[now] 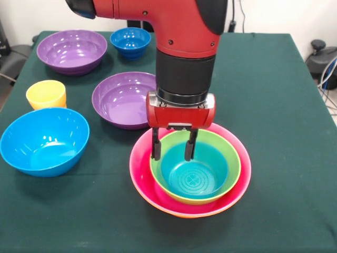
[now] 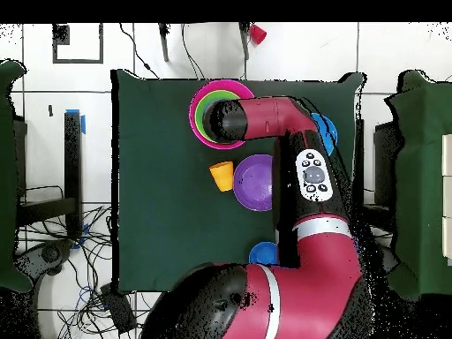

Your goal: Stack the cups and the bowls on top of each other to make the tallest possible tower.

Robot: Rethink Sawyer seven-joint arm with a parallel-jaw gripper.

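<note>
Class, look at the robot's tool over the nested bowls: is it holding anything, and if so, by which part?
Nothing is held. The tool hangs open over the glossy teal plastic bowl, its fingers gripping no rim.

Tower (image 1: 190, 182) — right of bowls (image 1: 125, 99)

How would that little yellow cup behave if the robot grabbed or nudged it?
The yellow cup looks like glossy plastic, so probably light, stiff and a bit slippery. It is small and stands upright, so a sideways nudge might tip it; being round, it could then roll across the green table.
</note>
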